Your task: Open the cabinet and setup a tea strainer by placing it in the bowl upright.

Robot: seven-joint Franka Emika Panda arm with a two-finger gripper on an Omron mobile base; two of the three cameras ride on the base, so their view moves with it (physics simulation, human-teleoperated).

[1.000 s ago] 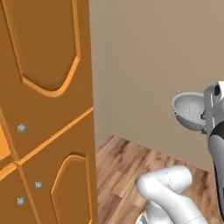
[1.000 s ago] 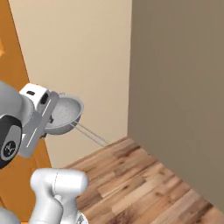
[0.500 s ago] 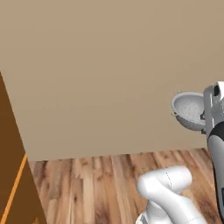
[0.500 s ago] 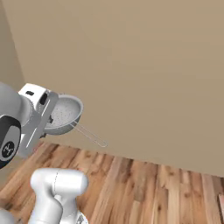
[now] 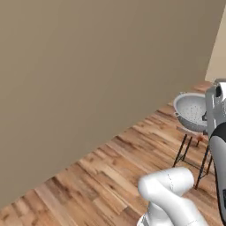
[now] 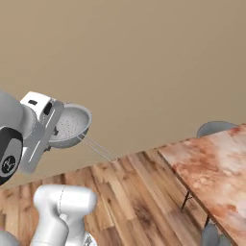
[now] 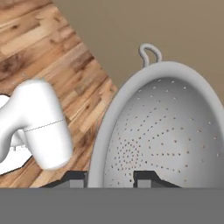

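One tea strainer hangs in the air, tipped on its side with its open mouth facing toward the wrist. The gripper is clamped across its rim, small loop handle on the far edge.

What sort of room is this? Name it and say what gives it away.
Probably the dining side of a kitchen, though no cabinets or counters are in view. A reddish marbled table on thin dark legs stands on wood plank flooring by a bare beige wall, and the gripper holds a perforated tea strainer.
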